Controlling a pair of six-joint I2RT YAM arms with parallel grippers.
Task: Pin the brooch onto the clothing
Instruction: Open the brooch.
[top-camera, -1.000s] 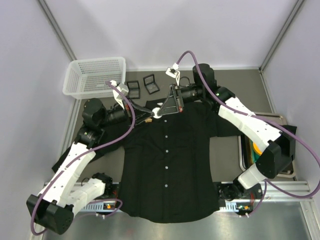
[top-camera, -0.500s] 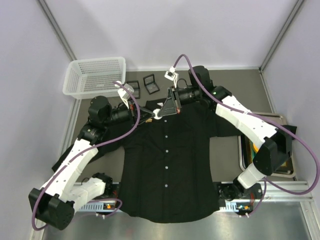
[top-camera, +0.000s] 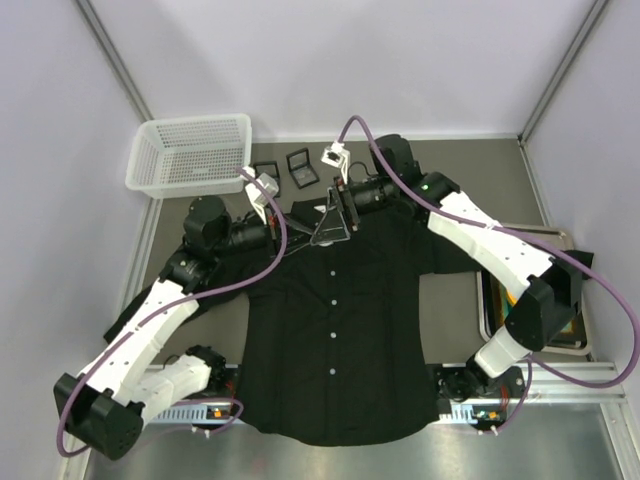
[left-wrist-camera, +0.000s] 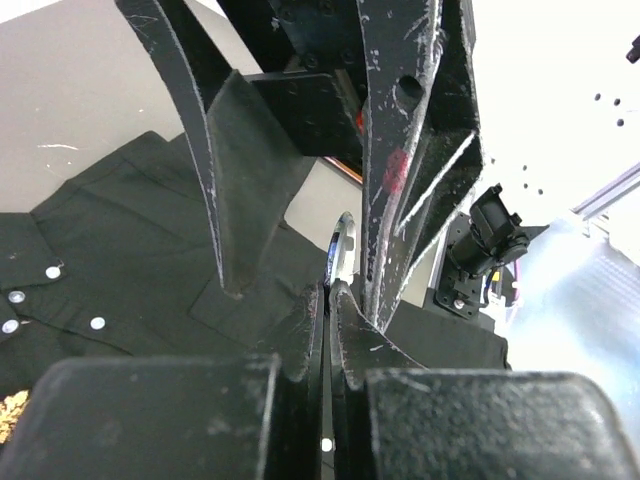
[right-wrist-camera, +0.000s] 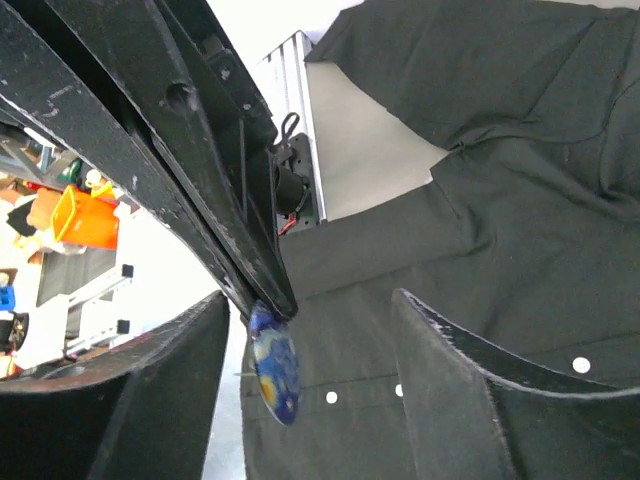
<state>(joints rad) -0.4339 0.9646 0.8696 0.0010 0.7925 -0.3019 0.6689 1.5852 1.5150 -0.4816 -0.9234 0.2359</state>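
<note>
Pale lilac walls around a grey table, evenly lit, aluminium rail at its near edge

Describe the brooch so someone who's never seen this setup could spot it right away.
Start at the black shirt spread flat across the table, and look near its collar, where the left gripper is shut. Pinched in its tips hangs the brooch, a small oval disc. It is glossy blue with yellow swirls, unlike the shirt's tiny plain white buttons.

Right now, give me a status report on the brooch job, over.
Left gripper shut on brooch. Right gripper open, straddling it. Brooch hanging above shirt, not pinned. Right gripper crowds the approach.
</note>
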